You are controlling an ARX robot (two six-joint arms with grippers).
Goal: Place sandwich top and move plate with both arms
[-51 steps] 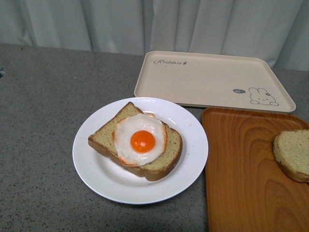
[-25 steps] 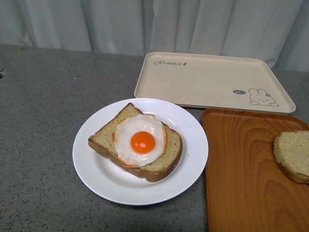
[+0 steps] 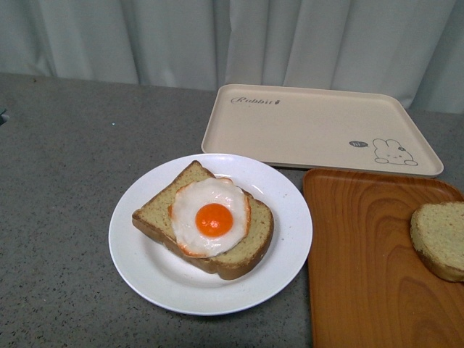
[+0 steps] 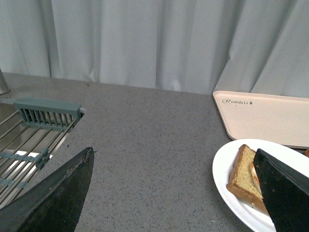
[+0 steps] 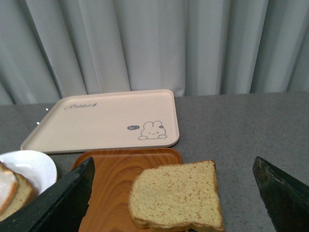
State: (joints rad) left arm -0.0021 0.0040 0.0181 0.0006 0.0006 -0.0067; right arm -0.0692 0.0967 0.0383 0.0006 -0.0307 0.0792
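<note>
The left gripper (image 4: 174, 152) jaws stand wide apart, empty; the right gripper (image 5: 174, 162) likewise. The sandwich top (image 3: 439, 239), speckled tan, lies flat on the wooden tray (image 3: 362, 268) right of the plate (image 3: 145, 254).

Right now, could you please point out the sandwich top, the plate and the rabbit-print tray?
sandwich top (image 5: 176, 193), right wrist view, middle of its speckled face
plate (image 3: 145, 261), front view, bare part near its rim
rabbit-print tray (image 3: 312, 127), front view, bare middle of its floor
</note>
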